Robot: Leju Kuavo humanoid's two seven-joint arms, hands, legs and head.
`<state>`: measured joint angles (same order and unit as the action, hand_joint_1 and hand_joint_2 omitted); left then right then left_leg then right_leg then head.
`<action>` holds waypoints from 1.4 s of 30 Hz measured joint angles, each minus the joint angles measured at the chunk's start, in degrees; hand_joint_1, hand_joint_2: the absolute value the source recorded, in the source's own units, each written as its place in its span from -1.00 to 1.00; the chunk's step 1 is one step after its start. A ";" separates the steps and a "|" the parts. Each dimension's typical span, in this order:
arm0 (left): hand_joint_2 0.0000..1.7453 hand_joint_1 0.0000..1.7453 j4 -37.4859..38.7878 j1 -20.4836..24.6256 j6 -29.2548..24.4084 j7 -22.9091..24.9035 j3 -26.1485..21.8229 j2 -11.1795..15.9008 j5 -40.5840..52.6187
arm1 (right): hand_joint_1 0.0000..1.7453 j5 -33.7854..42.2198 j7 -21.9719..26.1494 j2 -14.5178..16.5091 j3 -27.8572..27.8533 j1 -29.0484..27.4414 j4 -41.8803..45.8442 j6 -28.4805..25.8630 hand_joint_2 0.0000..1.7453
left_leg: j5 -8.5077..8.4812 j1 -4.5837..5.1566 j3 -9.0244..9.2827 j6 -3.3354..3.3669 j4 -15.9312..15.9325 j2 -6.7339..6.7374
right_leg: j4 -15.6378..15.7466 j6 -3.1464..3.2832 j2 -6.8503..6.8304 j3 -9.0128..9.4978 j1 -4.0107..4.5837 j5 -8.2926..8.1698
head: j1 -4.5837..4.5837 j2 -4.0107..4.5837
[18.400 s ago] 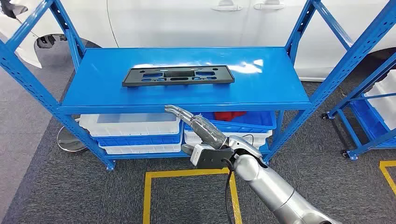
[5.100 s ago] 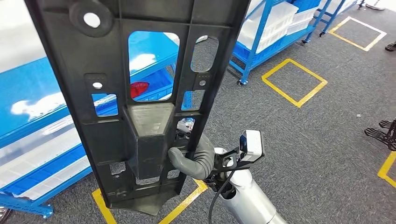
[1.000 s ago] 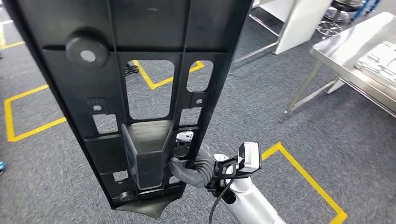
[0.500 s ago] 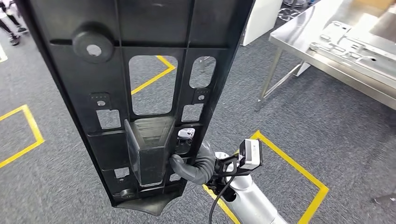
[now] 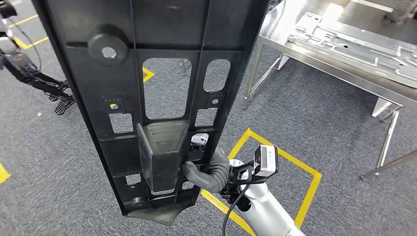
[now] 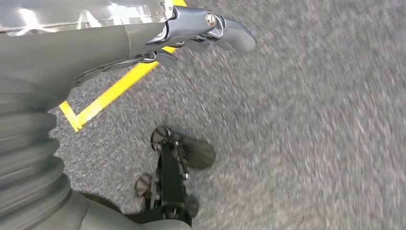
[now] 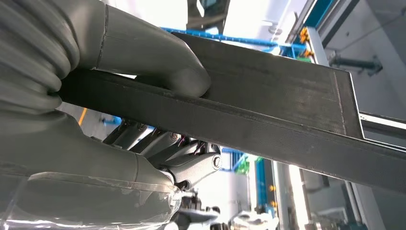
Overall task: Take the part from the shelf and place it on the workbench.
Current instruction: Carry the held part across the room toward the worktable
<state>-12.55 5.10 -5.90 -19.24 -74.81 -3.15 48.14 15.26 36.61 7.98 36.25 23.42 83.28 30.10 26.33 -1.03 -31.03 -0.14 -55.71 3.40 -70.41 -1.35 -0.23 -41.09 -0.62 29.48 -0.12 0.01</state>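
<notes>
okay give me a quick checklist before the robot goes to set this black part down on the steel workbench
1. Grip on the black part: right robot hand holds it near the lower end, thumb pressed on an edge. Ok.
2. Left robot hand free: fingers apart, holding nothing, above the carpet. Ok.
3. Workbench within reach: it lies ahead to the right, apart from the part. Not ok yet.
4. Landing spot: a metal panel already lies on the benchtop; free room cannot tell.
5. Forward view: the upright part blocks much of the head view. Not ok.
</notes>
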 joint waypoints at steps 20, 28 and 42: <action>1.00 -1.00 0.00 0.07 0.74 -0.27 0.75 0.02 0.37 | 1.00 -0.69 -1.34 -0.35 -0.50 -1.01 0.86 -1.44 1.00 | 0.33 0.03 -1.03 -1.16 -1.40 -7.23 | 12.94 2.32 7.45 6.75 0.53 -4.66 | 0.59 0.00; 1.00 -1.00 0.00 0.07 0.92 -0.21 0.74 -0.11 0.03 | 1.00 -0.35 -2.01 -0.37 -0.40 -0.42 1.00 -1.62 1.00 | -0.33 0.00 -0.55 0.24 -0.12 -2.00 | -1.82 0.17 1.12 -0.65 0.28 2.51 | -0.01 -0.01; 1.00 -1.00 0.00 0.11 1.51 -0.55 0.74 -0.23 -0.17 | 1.00 0.00 -2.33 0.32 -0.22 0.14 1.26 -2.22 1.00 | 8.00 -0.16 -5.10 -2.94 -13.28 -2.38 | 13.08 3.24 0.91 6.76 0.35 -4.58 | 0.32 0.00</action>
<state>-12.55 5.21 -4.38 -19.79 -74.06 -3.39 47.97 15.26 34.28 8.30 36.04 23.56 84.54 27.87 34.32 -1.19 -36.13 -3.08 -69.00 1.02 -57.33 1.89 0.68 -34.32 -0.27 24.90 0.20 0.01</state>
